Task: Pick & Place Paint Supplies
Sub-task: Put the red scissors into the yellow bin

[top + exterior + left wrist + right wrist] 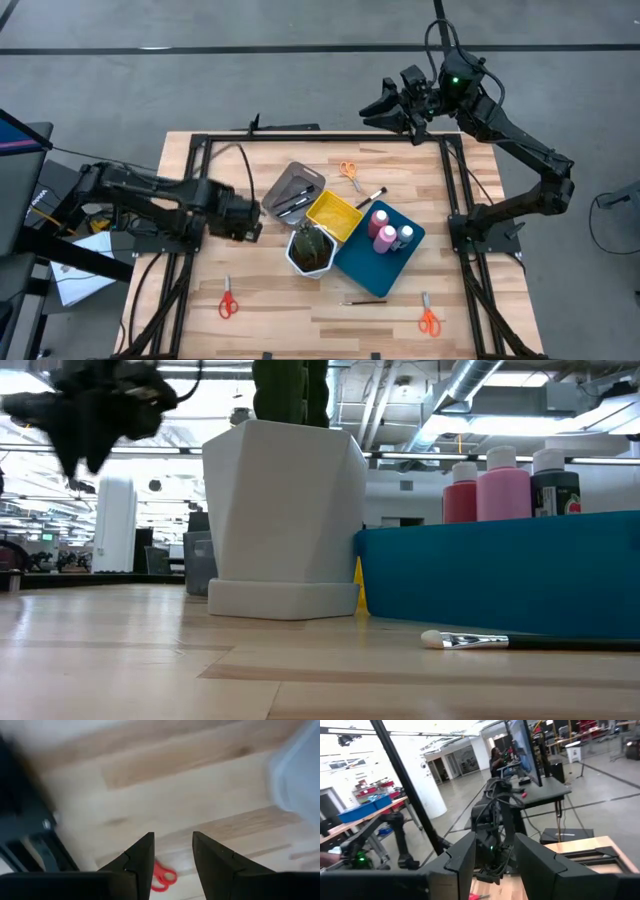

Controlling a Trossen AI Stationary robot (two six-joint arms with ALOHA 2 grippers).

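L gripper (172, 851) over bare table, fingers narrowly apart, empty; red scissors (163, 876) just below it. R gripper (493, 851) raised at far edge, narrow gap, empty.

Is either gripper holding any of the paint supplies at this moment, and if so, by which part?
Nothing is held. The left gripper is open over bare table; the right gripper is open, raised beyond the table's far edge.

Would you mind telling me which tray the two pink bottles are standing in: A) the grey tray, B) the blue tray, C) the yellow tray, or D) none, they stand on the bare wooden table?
B: the two pink bottles stand upright inside the blue tray, beside a small white-capped bottle.
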